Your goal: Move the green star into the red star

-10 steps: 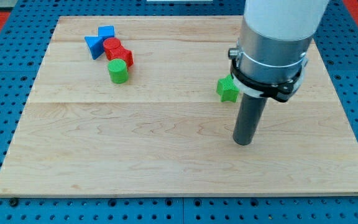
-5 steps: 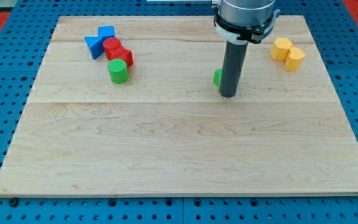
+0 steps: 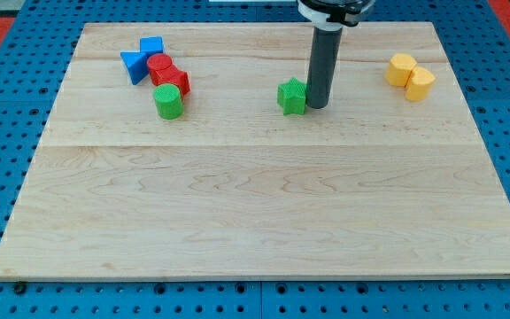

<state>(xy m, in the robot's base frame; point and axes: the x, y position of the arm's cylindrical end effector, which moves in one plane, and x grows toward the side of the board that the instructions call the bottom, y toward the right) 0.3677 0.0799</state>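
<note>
My tip (image 3: 316,107) against green star (image 3: 292,97)

Wooden board (image 3: 264,213) carrying 8 blocks

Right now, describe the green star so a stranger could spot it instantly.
On the wooden board, look near the middle of the top half, where the dark rod comes down. The green star sits against my tip, on its left in the view. The only other green block, a cylinder, sits far left.
</note>
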